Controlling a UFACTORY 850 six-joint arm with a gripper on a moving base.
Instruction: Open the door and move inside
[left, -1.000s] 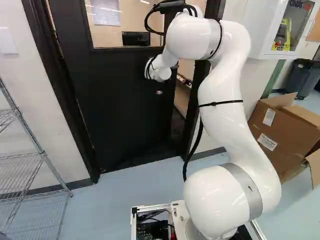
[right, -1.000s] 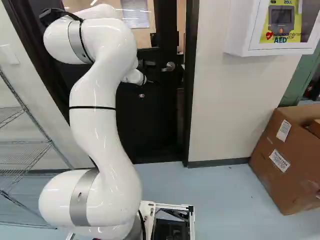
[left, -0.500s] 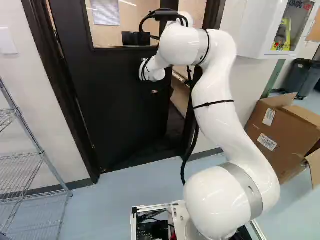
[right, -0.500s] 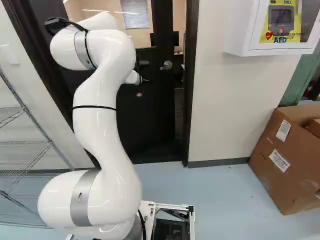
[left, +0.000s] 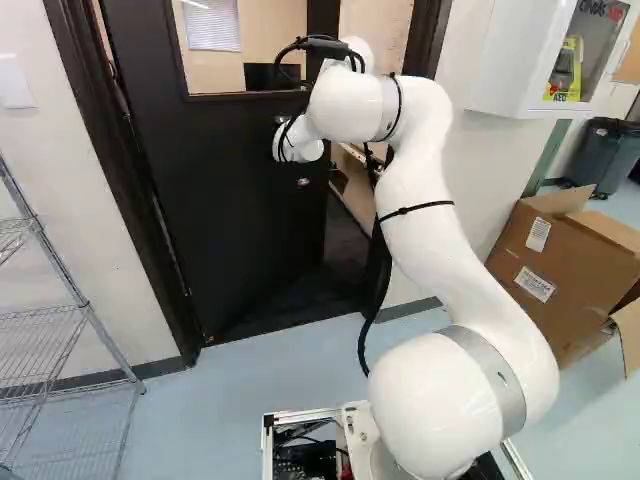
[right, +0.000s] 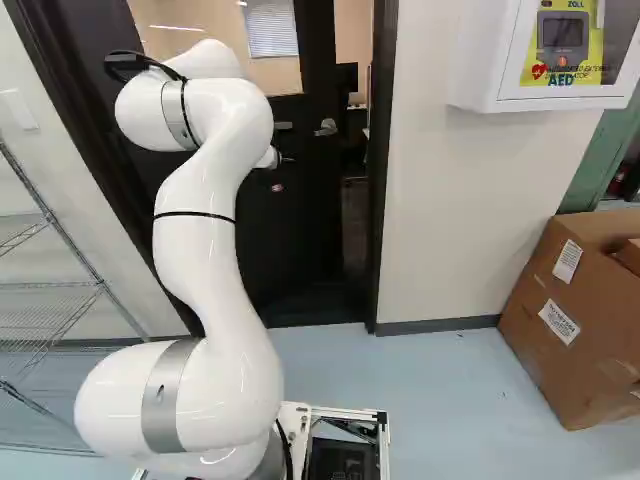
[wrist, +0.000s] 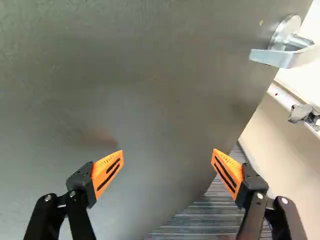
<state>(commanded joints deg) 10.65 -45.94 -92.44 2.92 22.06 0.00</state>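
Farther open than before, the far door (left: 220, 200) has swung away, our arm (left: 425, 210) moving with it; we hold our gripper (right: 286, 159) spread wide before it, left of its handle (right: 327, 128). Printed labels (right: 559, 322) mark the right-hand box (right: 545, 370).

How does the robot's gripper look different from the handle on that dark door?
The gripper is black with orange pads, while the handle is silvery. The gripper has two fingers standing wide apart; the handle is one lever on a round base. The gripper belongs to the arm; the handle is mounted on the door.
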